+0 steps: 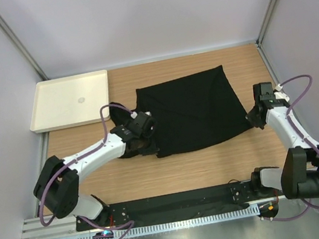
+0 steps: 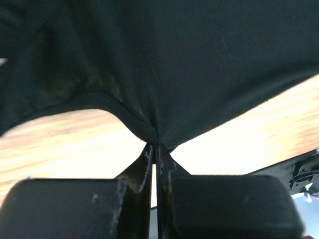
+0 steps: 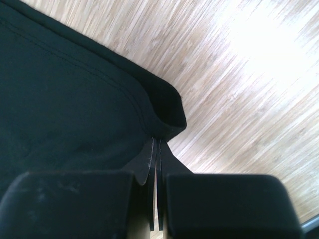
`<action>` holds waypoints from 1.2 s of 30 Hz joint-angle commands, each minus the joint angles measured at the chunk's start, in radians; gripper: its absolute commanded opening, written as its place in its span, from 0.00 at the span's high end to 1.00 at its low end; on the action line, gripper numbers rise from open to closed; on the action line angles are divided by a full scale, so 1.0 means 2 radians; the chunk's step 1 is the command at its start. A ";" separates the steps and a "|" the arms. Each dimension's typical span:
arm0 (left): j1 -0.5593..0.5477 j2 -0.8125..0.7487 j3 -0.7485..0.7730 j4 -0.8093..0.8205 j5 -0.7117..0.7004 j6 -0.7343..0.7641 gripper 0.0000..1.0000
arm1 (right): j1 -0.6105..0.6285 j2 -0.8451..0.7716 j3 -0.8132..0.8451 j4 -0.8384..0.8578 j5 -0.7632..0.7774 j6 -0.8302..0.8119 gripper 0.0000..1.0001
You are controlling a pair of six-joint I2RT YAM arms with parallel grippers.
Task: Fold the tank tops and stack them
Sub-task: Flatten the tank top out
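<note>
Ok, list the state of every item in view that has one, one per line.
plain black soft-fabric tank top: lying on the wooden table, partly folded over, pinched at both sides.
left end effector: shut on the tank top's curved edge.
right end effector: shut on a corner of the tank top.
white rectangular tray: flat on the table's far left corner, apart from the tank top.

I am seeing the wooden table [image 1: 216,165] carrying a black tank top [image 1: 192,111] at centre, a white tray [image 1: 54,112] lying far left.
</note>
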 commanded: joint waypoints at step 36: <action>0.146 0.157 0.171 0.054 0.074 0.050 0.71 | -0.007 0.280 0.222 0.142 -0.057 0.017 0.54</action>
